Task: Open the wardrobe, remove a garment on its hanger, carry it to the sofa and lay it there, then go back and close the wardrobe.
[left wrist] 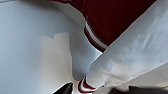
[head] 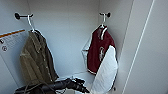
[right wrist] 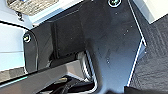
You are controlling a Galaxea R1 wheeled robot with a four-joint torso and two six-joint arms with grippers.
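In the head view the wardrobe [head: 67, 37] stands open, its inside smooth, matte white, with flat back and side panels and a pale door edge [head: 140, 50] running down the right. Two dark pegs are fixed high on the inner walls. From the right peg [head: 107, 14] a thin white hanger [head: 103, 20] carries the garment [head: 100, 50], a maroon jacket with a striped collar, a small white chest emblem and a wide, crinkled white sleeve falling forward. From the left peg [head: 18, 16] hangs an olive-brown garment [head: 36, 60] of a ribbed, corduroy-like cloth. A white label with an orange strip [head: 11, 40] sits on the left panel. The left arm's dark, glossy left gripper [head: 81, 86] reaches in low, near the jacket's white sleeve; its fingers are spread wide open. In the left wrist view the maroon body [left wrist: 117, 17], its red-and-white ribbed hem and the soft, wrinkled white sleeve [left wrist: 132, 57] with a striped cuff hang close before the plain white wardrobe wall [left wrist: 30, 50]. In the right wrist view, dark textured carpet [right wrist: 152, 57] lies beside the robot's black plate, and a woven beige surface [right wrist: 30, 5] shows at one edge.
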